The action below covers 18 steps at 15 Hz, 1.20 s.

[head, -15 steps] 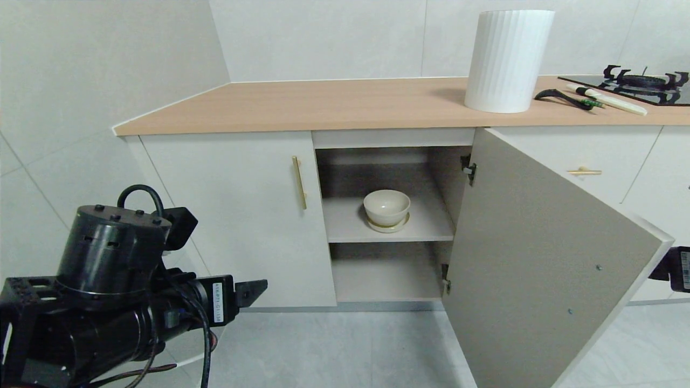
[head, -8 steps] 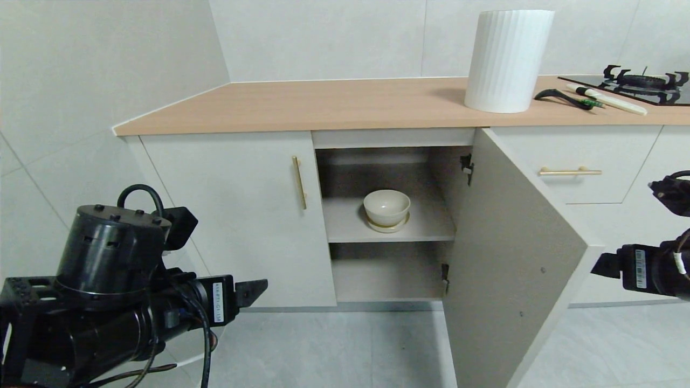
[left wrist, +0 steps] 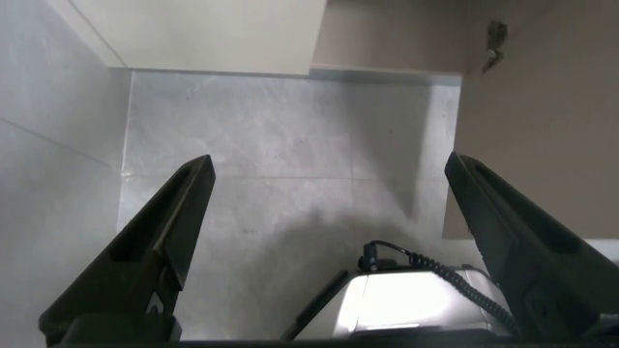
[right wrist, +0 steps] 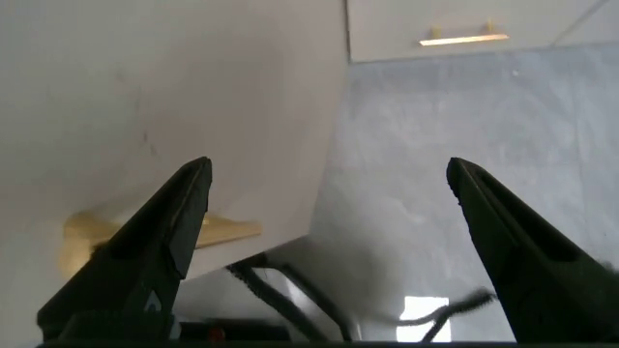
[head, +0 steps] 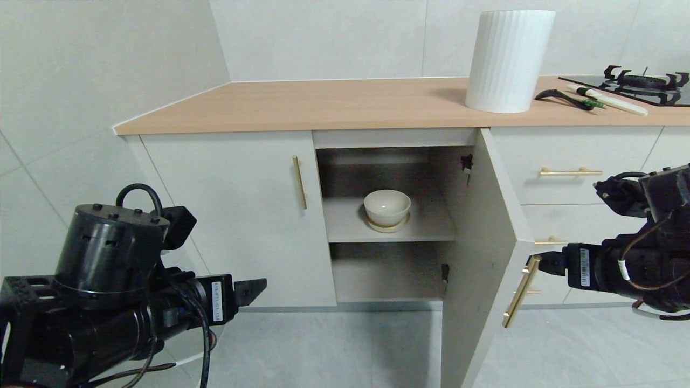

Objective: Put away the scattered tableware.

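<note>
Lead: Bowl (head: 386, 206) first. Where are we finding it?
Second: We are seeing it sitting upright on a saucer (head: 386, 229), on the cabinet shelf (head: 345, 222), at the centre of the head view, beside the half-open door (head: 480, 231).
Lead: How are we judging its handling?
Second: We are reading it as glazed ceramic: stiff, light, slick and breakable. We are favouring a pinch across the rim, one finger inside, and minding that the saucer is probably lying loose beneath.
Lead: And the grippers?
Second: Both are standing spread wide, holding nothing. The left gripper (head: 252, 288) is hanging at lower left. The right gripper (head: 545, 263) is sitting just beside the door's gold handle (head: 521, 291), right of centre.
</note>
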Motion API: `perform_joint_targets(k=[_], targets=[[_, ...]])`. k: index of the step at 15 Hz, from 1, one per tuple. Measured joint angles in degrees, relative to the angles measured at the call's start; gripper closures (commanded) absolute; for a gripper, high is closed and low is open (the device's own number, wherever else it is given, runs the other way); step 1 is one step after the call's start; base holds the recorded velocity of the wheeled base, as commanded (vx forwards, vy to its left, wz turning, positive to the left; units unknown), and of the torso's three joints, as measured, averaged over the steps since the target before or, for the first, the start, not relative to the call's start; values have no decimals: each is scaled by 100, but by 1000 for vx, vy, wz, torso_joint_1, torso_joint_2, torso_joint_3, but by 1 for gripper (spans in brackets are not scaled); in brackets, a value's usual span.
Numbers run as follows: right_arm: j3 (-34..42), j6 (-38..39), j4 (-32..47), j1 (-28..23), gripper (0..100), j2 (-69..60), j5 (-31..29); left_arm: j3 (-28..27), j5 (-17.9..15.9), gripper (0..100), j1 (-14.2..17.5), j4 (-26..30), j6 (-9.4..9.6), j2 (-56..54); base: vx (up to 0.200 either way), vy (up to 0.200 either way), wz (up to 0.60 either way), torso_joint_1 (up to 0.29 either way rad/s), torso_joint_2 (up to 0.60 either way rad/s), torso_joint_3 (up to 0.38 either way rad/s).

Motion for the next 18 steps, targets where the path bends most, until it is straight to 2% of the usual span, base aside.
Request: perform_joint_targets(k=[4, 7, 12, 18], targets=[[-57, -38, -492, 367, 0, 482, 52, -22, 6, 0, 0, -2, 5, -69, 0, 0, 0, 0, 0, 0], [-411, -207, -629, 466, 0, 956, 156, -24, 9, 0, 0, 0, 9, -122, 0, 0, 0, 0, 0, 0], [-1398, -473, -592, 594, 0, 1607, 1048, -39, -13, 0, -72, -2, 33, -306, 0, 0, 0, 0, 0, 0], [-1938, -550, -695, 623, 0, 2450, 1371, -11, -7, 0, -107, 0, 38, -318, 0, 0, 0, 0, 0, 0]])
